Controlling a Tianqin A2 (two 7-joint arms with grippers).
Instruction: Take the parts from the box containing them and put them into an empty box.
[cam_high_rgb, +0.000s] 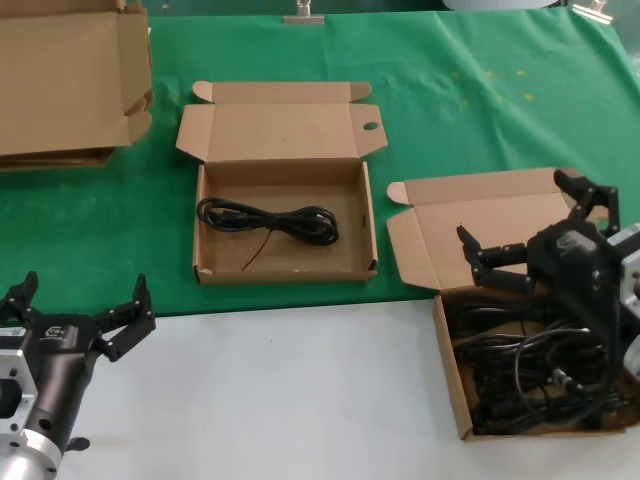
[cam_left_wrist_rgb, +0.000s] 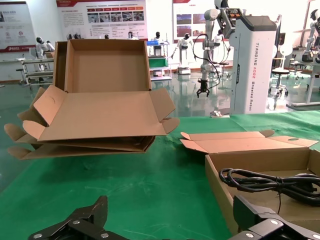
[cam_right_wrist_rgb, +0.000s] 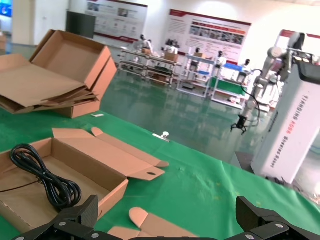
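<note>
At the far left of the worktop (cam_high_rgb: 280, 400), the larger folded cartons (cam_high_rgb: 70, 80) are stacked on the green cloth (cam_high_rgb: 480, 90), well apart from the work. Nearer the robot, the left gripper (cam_high_rgb: 78, 310) is held well above the white part of the worktop, its fingers spread wide and nothing between them; it appears to be parked.

Toward the middle, the receiving box (cam_high_rgb: 285, 215) is laid open with its lid folded back, and one coiled black cable (cam_high_rgb: 265, 218) is seen inside it, so it is no longer strictly empty. The same cable is shown in the left wrist view (cam_left_wrist_rgb: 270, 181) and in the right wrist view (cam_right_wrist_rgb: 45, 175).

On the right, the box containing the parts (cam_high_rgb: 530, 360) is set at the edge of the green cloth, and a tangle of black cables (cam_high_rgb: 530, 375) is crowded within it. The right gripper (cam_high_rgb: 530, 225) is poised above the back of this box, over its raised lid, with fingers spread and nothing held.

The step in hand is judged to be the reach for another bundle. A descent into the tangle is called for, and a single bundle must be closed on, since neighbouring loops may be dragged out with it.
</note>
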